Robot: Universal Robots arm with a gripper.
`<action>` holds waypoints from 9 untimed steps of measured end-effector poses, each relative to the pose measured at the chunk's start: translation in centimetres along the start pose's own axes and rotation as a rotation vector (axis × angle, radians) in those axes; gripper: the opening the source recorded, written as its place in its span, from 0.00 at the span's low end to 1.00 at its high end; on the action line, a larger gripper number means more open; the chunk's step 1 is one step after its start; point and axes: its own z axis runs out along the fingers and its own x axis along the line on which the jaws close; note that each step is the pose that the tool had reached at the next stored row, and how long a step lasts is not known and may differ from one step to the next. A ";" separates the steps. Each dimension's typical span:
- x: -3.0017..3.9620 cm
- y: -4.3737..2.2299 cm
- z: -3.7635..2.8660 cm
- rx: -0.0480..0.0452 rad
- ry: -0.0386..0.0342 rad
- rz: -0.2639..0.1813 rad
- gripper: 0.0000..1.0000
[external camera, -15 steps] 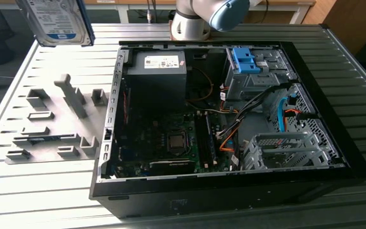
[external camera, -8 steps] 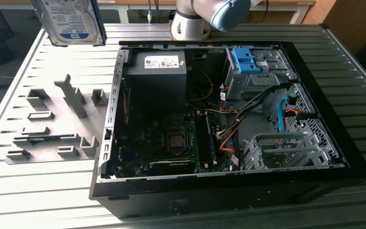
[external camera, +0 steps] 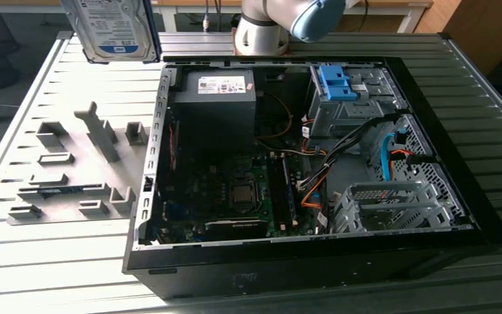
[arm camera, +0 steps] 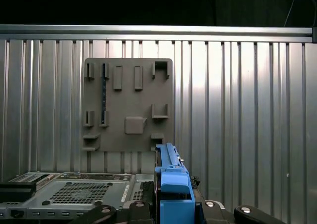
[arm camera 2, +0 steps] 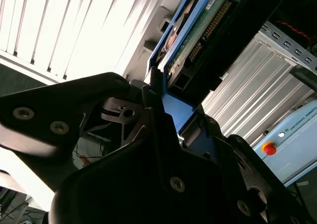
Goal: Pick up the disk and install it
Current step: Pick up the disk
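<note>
So the gripper [arm camera: 173, 210] is clamped on the disk [arm camera: 171, 182]. In the first wrist view you get the disk edge-on, its blue frame pinched between the black fingers. In the second wrist view the fingers [arm camera 2: 158, 135] sit tight against that frame, and the disk's green circuit board side [arm camera 2: 198, 30] runs off past them.

In the exterior view the disk [external camera: 113, 26] is up in the air, clear of the table [external camera: 24, 261], with its label toward the camera. It's to the exterior view's left of the arm base [external camera: 264, 29].

Beyond the disk in the first wrist view is the grey plate [arm camera: 129, 97] with its little holders, lying flat on the slatted table [arm camera: 237, 110]. The case [arm camera: 74, 189] is right beside it.

In the exterior view the plate [external camera: 63, 147] sits just at the exterior view's left of the open case [external camera: 321, 261]. Inside the case, going front to back:

- the metal drive cage [external camera: 391, 206] on the exterior view's right
- the CPU socket [external camera: 243, 193] on the board
- the power supply [external camera: 216, 98] with its white sticker
- a blue bracket [external camera: 336, 82] in the bay at the back right

Cables snake between the board and the cage. The arm base stands at the far edge of the table, behind the case.
</note>
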 end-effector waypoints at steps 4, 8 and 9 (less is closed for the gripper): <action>0.00 -0.05 0.00 0.0000 -0.0001 0.000 0.37; 0.14 -0.07 -0.01 -0.0001 0.0004 0.000 0.37; 0.33 -0.07 0.00 0.0001 0.0004 0.000 0.37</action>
